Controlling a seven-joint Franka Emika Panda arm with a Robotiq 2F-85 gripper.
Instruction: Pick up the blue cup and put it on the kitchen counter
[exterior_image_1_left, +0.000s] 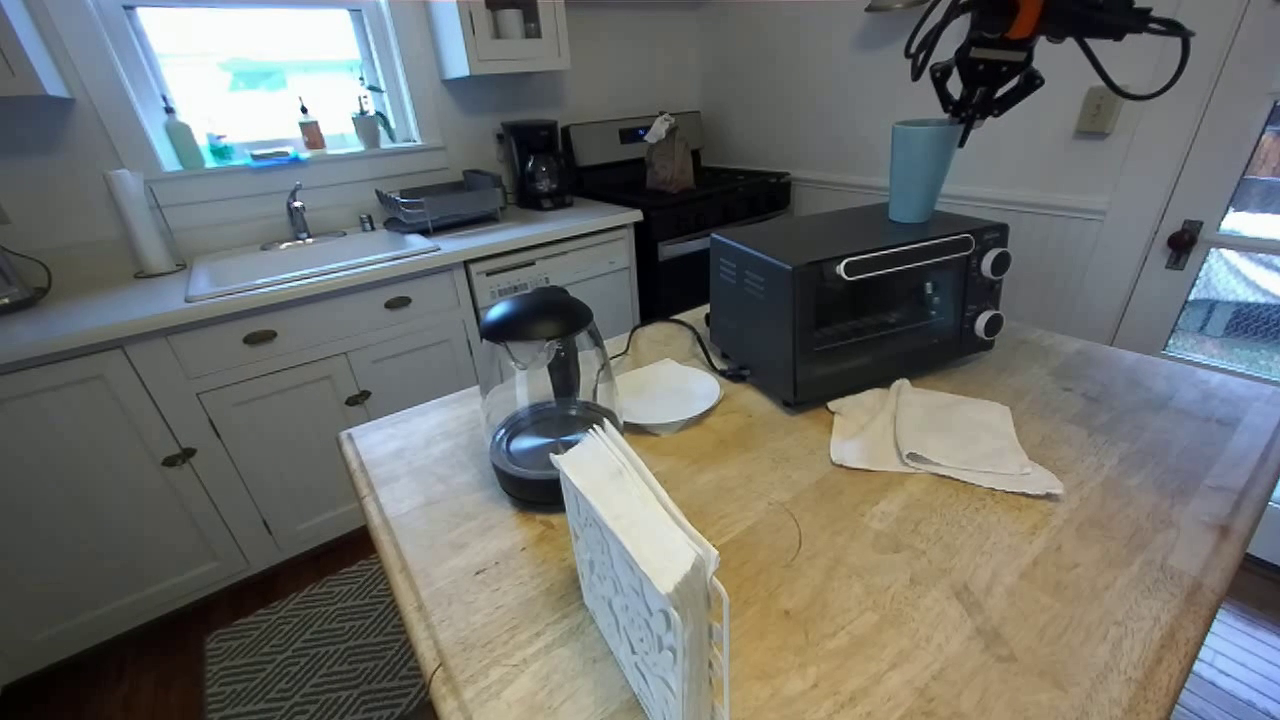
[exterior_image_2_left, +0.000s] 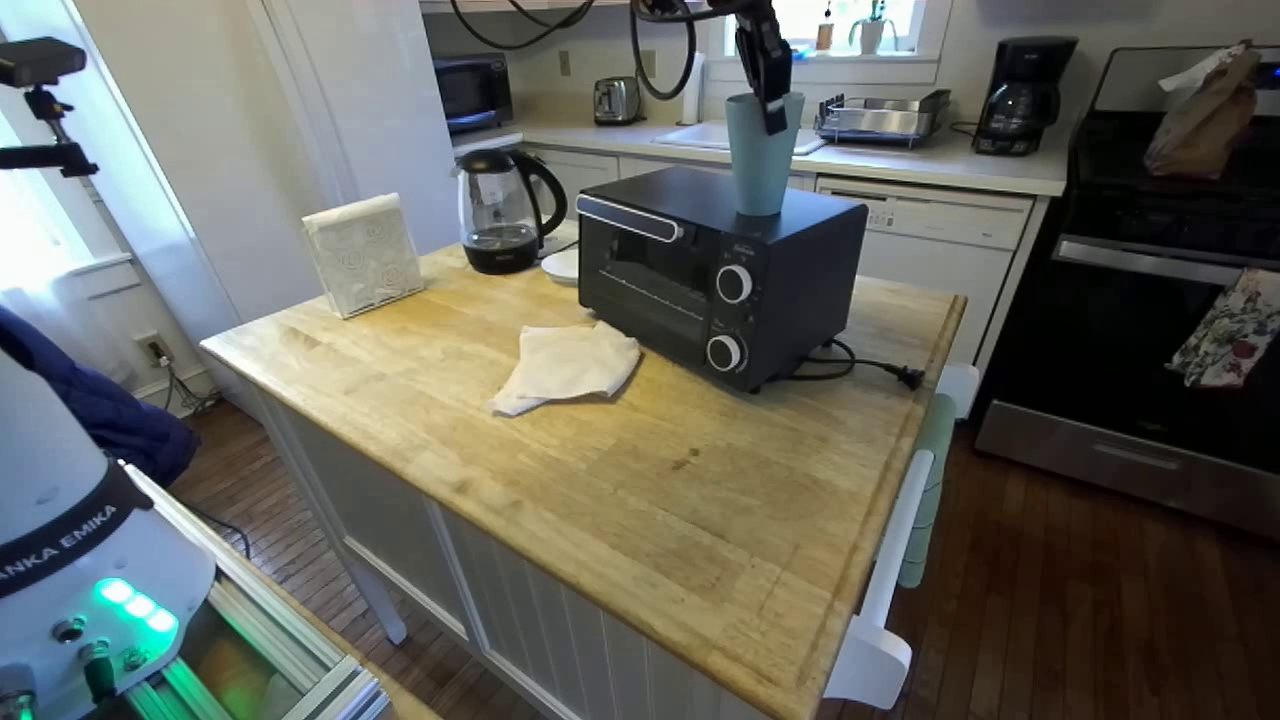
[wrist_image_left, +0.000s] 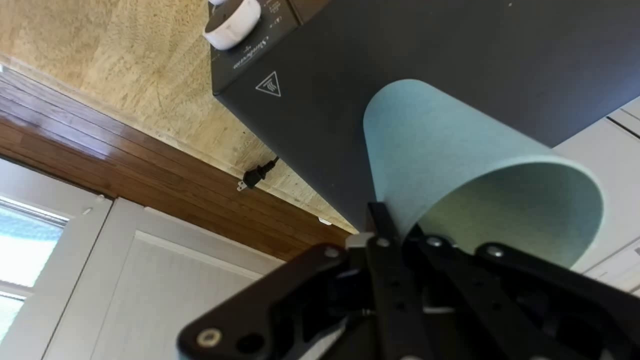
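With jaws clenched on blue cup (wrist_image_left: 465, 155), raise clear of toaster oven (exterior_image_1_left: 860, 300). Lower gently, upright, onto tabletop (exterior_image_2_left: 620, 470).

Upper right in an exterior view, the blue cup (exterior_image_1_left: 917, 175) looks smooth, matt and plastic; below it, the toaster oven (exterior_image_1_left: 850, 310) has a satin casing (exterior_image_1_left: 765, 340) and a glossy glass door (exterior_image_1_left: 885, 305); the kitchen counter (exterior_image_1_left: 860, 570), lower right, is planked wood with a soft sheen; the cloth (exterior_image_1_left: 950, 437), right of centre, is matt fabric. Left of centre, the kettle (exterior_image_1_left: 548, 400) is clear, shiny glass; the napkins (exterior_image_1_left: 635, 507), bottom centre, are paper; the faucet (exterior_image_1_left: 297, 215), upper left, is polished metal. Low in the wrist view, the gripper (wrist_image_left: 398, 231) looks dull with shiny metal screw heads (wrist_image_left: 209, 338); the floorboards (wrist_image_left: 175, 180), left, are glossy wood.
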